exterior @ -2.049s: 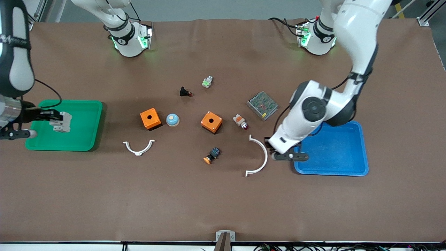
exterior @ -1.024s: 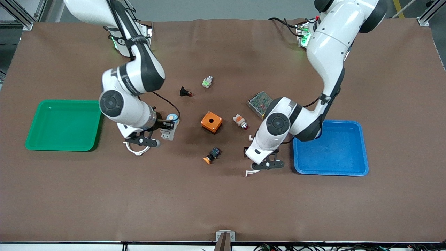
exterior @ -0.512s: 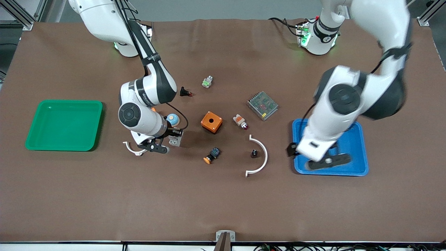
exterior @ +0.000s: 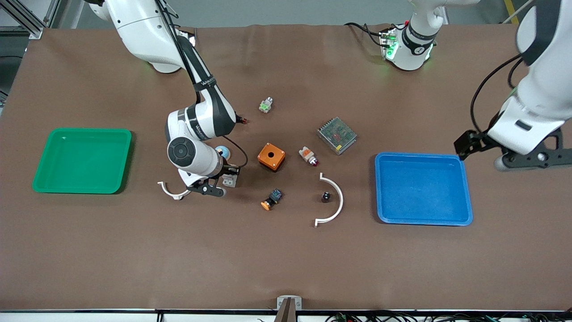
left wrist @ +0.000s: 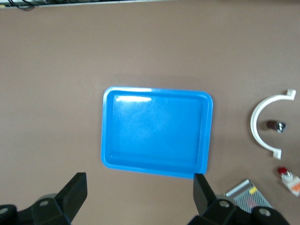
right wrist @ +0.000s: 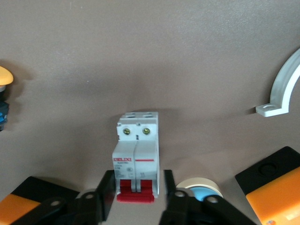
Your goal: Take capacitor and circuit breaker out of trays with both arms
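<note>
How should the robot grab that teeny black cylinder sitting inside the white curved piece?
Probably from straight above, pinching its round sides. The capacitor stands upright, pale top up, too small to take any other way. The white arc curves round it on the side of the blue tray without touching, so the fingers should close along the nearer-farther line, where bare table lies.

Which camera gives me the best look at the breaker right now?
The right wrist view: the breaker fills the centre, red levers and label plain, standing on the table between the right gripper's fingers. The front view shows only a pale corner beside that gripper. The left wrist view does not show it.
</note>
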Available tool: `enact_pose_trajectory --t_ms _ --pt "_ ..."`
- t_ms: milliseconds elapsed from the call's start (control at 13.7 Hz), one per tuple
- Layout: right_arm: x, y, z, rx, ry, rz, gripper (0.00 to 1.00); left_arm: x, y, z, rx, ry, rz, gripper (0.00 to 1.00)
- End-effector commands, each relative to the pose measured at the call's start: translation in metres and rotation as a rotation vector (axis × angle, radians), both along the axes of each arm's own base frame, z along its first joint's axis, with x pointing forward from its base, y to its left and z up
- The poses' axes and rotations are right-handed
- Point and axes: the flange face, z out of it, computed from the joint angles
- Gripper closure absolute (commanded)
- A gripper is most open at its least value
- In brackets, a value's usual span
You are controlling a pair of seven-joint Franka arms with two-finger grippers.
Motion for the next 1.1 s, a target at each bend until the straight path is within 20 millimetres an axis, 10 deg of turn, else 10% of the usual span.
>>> enact_pose_trajectory --t_ms 0,293,585,805,1024 --pt "-0.005 0.001 0.038 0.024 0.029 -0.001 0.00 -0.032 0.028 0.015 -0.049 0.026 -0.025 0.00" --pt "-0.039 -0.043 0.164 0.031 0.043 0.046 0.00 -0.067 0.034 0.028 -0.052 0.019 -0.023 0.00" --pt "-0.083 -0.109 0.226 -0.003 -0.002 0.060 0.00 -0.074 0.034 0.032 -0.053 0.024 -0.022 0.00" --pt "-0.062 -0.165 0.274 -0.064 -0.038 0.079 0.00 -0.079 0.026 0.035 -0.054 0.026 -0.030 0.00" --pt "-0.030 -0.265 0.319 -0.035 -0.128 0.137 0.00 -0.081 0.013 0.037 -0.078 0.025 -0.041 0.00"
